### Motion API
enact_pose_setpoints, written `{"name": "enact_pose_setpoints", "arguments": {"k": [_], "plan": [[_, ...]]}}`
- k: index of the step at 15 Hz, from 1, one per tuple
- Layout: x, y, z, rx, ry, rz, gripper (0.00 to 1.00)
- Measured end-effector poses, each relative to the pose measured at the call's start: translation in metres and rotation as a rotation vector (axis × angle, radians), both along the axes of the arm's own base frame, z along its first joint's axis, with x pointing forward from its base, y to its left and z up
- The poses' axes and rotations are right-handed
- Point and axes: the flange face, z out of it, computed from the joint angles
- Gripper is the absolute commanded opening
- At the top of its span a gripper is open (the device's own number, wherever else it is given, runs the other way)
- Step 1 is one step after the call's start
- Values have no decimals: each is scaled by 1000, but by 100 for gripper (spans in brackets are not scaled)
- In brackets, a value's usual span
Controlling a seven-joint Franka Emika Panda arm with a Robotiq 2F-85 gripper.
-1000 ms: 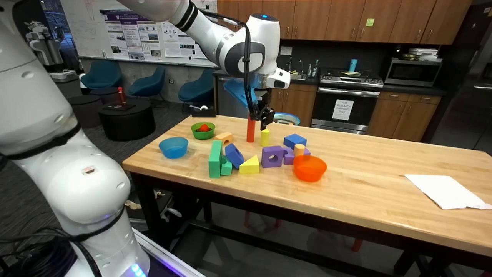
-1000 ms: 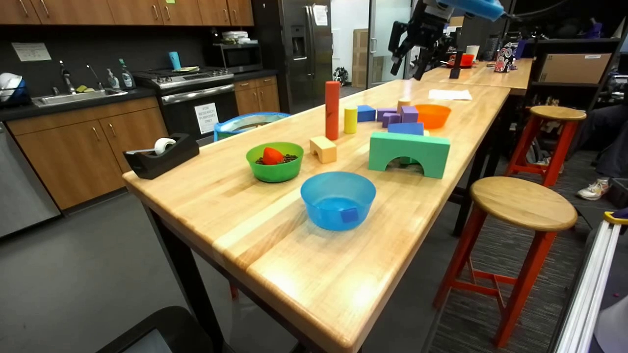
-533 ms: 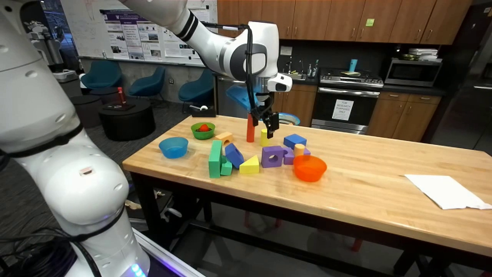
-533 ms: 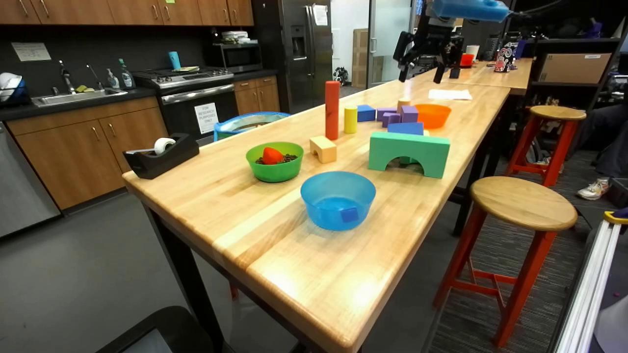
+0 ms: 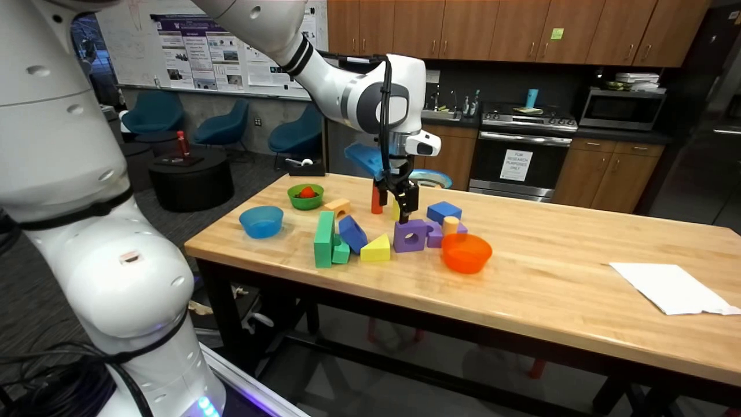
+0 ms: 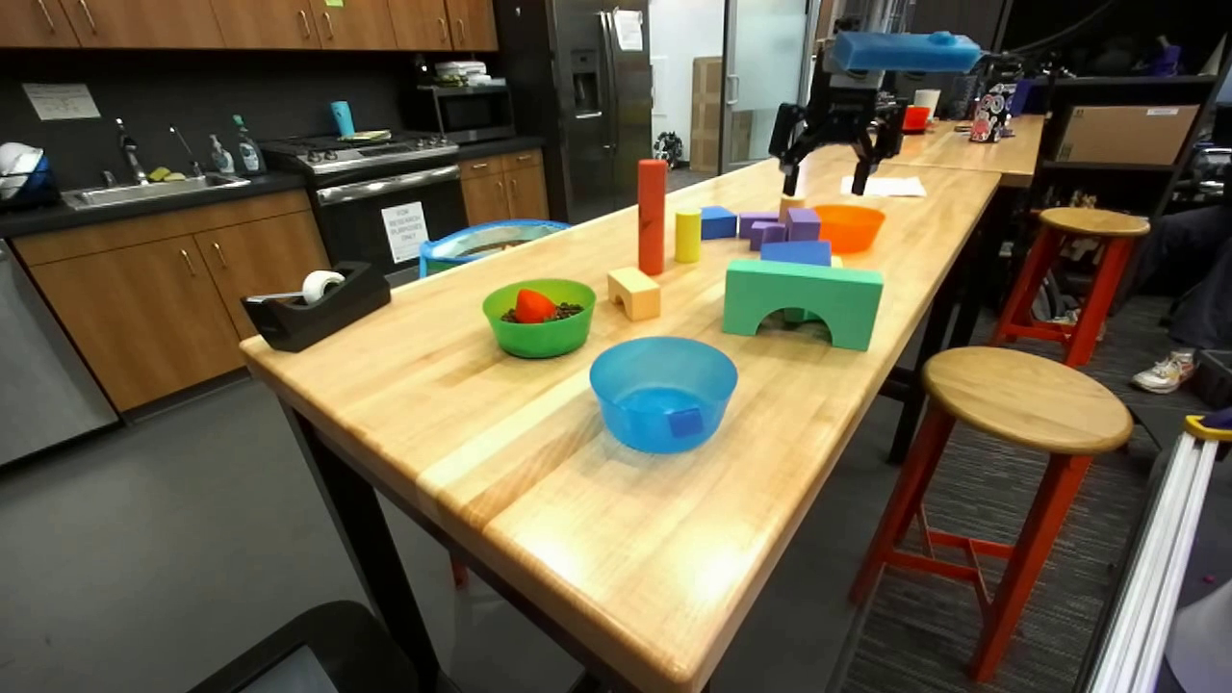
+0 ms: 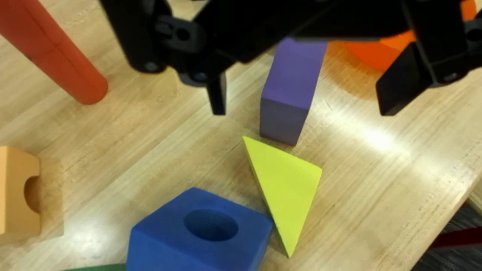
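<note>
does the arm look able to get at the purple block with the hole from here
Probably yes: the tool stands open and, in the wrist view, the purple block shows between its spread jaws with its near end uncovered. The yellow wedge lies close to that end but not over it.

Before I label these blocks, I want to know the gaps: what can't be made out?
Purple block and orange bowl: partly behind the end effector in the wrist view.
Red cylinder: top cut off by the wrist view's edge.
Yellow cylinder: partly behind the end effector in an exterior view.
Yellow wedge: nearly all behind the tilted blue block in an exterior view.
Posters: print too small to read in an exterior view.
</note>
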Motion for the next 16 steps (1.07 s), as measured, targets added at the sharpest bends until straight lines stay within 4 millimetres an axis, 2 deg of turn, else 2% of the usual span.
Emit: {"name": "enact_pose_setpoints", "arguments": {"k": [1, 3, 12, 13, 16], "plan": [[1, 1, -4, 3, 14, 3, 74], [1, 3, -10, 10, 37, 9, 71], [-1, 13, -17, 22, 74, 31, 3], [-2, 14, -18, 23, 77, 31, 0], [-5, 15, -23, 29, 93, 33, 0]]}}
